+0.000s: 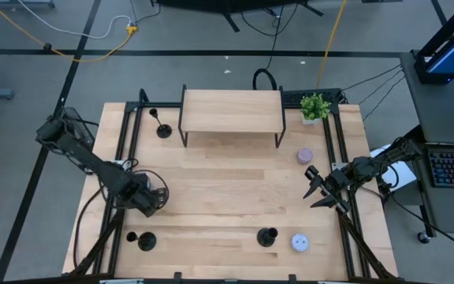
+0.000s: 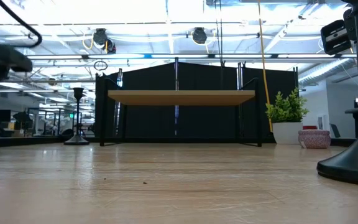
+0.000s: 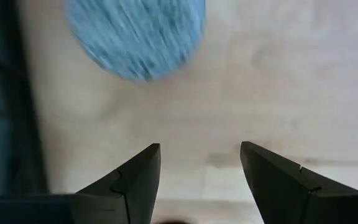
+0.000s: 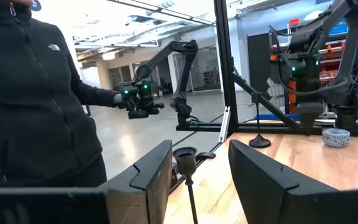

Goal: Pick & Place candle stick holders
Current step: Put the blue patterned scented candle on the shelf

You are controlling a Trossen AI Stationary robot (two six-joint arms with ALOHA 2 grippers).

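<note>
Between the fingers of the left pincer (image 1: 153,199) only bare wood shows in its wrist view: the jaws stand apart and grasp nothing, pointing down at the bench (image 1: 227,189) over its left side, with a blurred blue round shape at the edge of that view. Outward from it, the three candle stick holders sit apart — one (image 1: 162,126) at the back left beside the small raised shelf (image 1: 231,110), one (image 1: 143,240) at the front left near this pincer, one (image 1: 267,236) at the front centre beside a pale-blue tin (image 1: 299,242). None appears gathered or lifted, so I judge the task barely begun. The right pincer (image 1: 318,189) waits at the right edge, fingers parted and empty, past a lilac tin (image 1: 304,155).
</note>
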